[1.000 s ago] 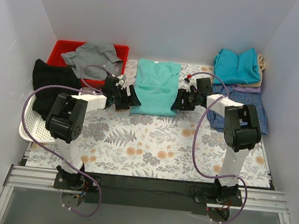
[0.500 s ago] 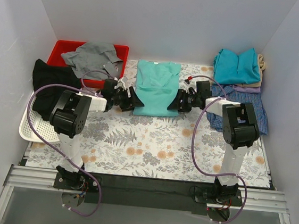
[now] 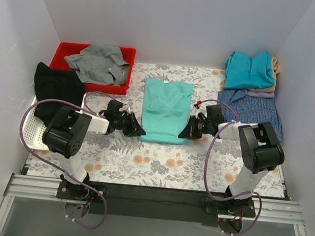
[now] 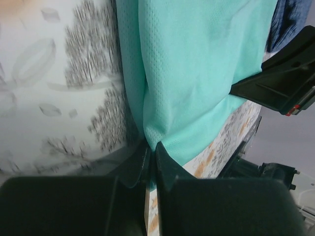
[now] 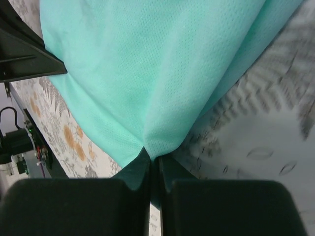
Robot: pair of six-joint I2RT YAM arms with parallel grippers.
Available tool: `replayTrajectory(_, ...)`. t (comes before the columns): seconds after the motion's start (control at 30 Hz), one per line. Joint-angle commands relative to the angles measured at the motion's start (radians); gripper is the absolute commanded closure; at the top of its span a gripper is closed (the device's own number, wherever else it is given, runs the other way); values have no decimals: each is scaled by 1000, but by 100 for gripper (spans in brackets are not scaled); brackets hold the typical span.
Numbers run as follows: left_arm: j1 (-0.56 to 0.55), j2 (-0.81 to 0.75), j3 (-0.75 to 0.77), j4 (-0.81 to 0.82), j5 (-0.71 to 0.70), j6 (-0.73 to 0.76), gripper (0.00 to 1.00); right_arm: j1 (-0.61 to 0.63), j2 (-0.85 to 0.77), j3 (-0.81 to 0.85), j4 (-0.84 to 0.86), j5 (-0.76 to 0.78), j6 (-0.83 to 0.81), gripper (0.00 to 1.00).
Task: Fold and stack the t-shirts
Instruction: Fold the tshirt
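Note:
The mint-green t-shirt [image 3: 165, 110] lies flat mid-table, folded into a narrow strip, collar toward the back. My left gripper [image 3: 138, 132] is shut on its near left corner [image 4: 162, 132]; the fingers [image 4: 170, 164] pinch the cloth. My right gripper [image 3: 184, 133] is shut on the near right corner [image 5: 157, 132]. At the back right is a stack of t-shirts: a teal-blue one [image 3: 250, 68] on top, beige [image 3: 274, 65] and lavender [image 3: 260, 93] edges under it, and a blue check one [image 3: 251, 108] at the bottom.
A red bin [image 3: 69, 49] at the back left holds a grey shirt [image 3: 98, 61]. A black garment [image 3: 56, 85] lies over a white basket [image 3: 32, 130] at the left edge. White walls close in three sides.
Both grippers have gone from open to shut on the mint-green tee's near corners. They have drawn back toward the near edge, and the tee has slid nearer with them.

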Motion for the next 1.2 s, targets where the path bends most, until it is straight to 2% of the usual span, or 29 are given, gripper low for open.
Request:
replayTrajectory(0.0, -74, -100, -92, -172, -102, 2, 100, 41, -113, -115, -78, 71, -8, 94)
replayTrajectory(0.17, -177, -306, -162, -313, -163, -66, 100, 113, -331, -308, -118, 160, 62, 94)
replayTrajectory(0.23, -229, -382, -211, -371, -182, -90, 100, 168, -465, -359, -135, 215, 125, 94)
replayTrajectory(0.37, -286, -651, -290, -471, -229, -158, 100, 290, -696, -474, -239, 318, 252, 94)
replayTrajectory(0.5, -320, -848, -297, -620, -277, -190, 100, 418, -952, -524, -334, 402, 370, 94)
replayTrajectory(0.6, -334, -939, -276, -678, -291, -216, 100, 452, -1066, -506, -417, 448, 390, 94)
replayTrajectory(0.7, -340, -941, -212, -701, -300, -228, 100, 454, -1096, -463, -465, 476, 351, 93)
replayTrajectory(0.83, -342, -855, -85, -738, -344, -172, 100, 454, -1047, -313, -479, 545, 276, 90)
replayTrajectory(1.03, -340, -697, 121, -793, -381, -117, 100, 451, -892, -89, -529, 641, 183, 83)
replayTrajectory(1.17, -338, -581, 227, -848, -445, -84, 100, 426, -779, -25, -548, 646, 166, 80)
